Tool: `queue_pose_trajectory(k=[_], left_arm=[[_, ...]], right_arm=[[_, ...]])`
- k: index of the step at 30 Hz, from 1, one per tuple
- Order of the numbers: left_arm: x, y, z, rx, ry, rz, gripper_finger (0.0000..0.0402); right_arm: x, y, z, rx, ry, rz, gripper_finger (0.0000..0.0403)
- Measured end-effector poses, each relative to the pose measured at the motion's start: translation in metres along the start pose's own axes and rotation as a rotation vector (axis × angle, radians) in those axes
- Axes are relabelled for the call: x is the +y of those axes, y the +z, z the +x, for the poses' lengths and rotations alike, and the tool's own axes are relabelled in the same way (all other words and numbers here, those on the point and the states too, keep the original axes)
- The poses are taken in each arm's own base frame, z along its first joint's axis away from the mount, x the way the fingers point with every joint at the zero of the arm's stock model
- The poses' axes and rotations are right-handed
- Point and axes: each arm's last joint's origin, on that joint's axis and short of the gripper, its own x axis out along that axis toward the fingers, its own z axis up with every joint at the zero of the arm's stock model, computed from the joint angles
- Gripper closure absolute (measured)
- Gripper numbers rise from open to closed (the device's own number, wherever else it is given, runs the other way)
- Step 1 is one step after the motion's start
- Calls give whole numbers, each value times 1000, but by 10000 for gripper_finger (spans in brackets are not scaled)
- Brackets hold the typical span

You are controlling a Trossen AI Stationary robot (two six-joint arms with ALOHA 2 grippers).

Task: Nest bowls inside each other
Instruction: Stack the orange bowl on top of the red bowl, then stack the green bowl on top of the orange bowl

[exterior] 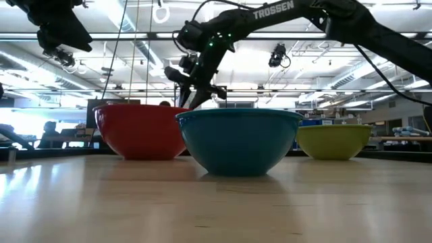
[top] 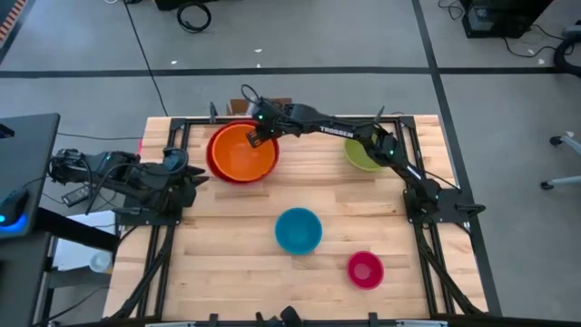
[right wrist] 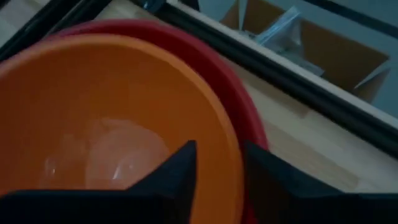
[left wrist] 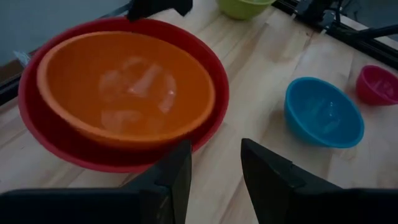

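Note:
The orange bowl (top: 243, 150) sits inside the red bowl (top: 216, 163) at the table's far left, its rim a little off centre in the red one (left wrist: 124, 158). My right gripper (right wrist: 221, 174) hangs open over the orange bowl's far rim (right wrist: 227, 134). One finger stands inside that rim and one outside, and I see no touch. The gripper shows above the red bowl (exterior: 138, 131) in the low view (exterior: 192, 101). My left gripper (left wrist: 214, 180) waits open at the table's left edge (top: 186, 173), pointing at the two nested bowls.
The lime green bowl (top: 363, 154) stands at the far right under my right arm. The blue bowl (top: 299, 230) stands mid-table, with the magenta pink bowl (top: 365, 270) nearer the front right. Black frame rails (top: 413, 173) run along the table's sides. Bare wood lies at the near left.

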Motion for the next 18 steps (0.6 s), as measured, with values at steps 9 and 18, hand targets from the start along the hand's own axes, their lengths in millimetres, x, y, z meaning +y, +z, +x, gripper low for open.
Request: queue_pose_trajectory(k=[9, 18], left_arm=[[0, 0, 0, 0, 0, -22, 260], [3, -3, 0, 30, 25, -37, 260]], right_arm=[[-8, 11, -43, -26, -106, 20, 203], [-56, -1, -97, 304, -369, 15, 205]])
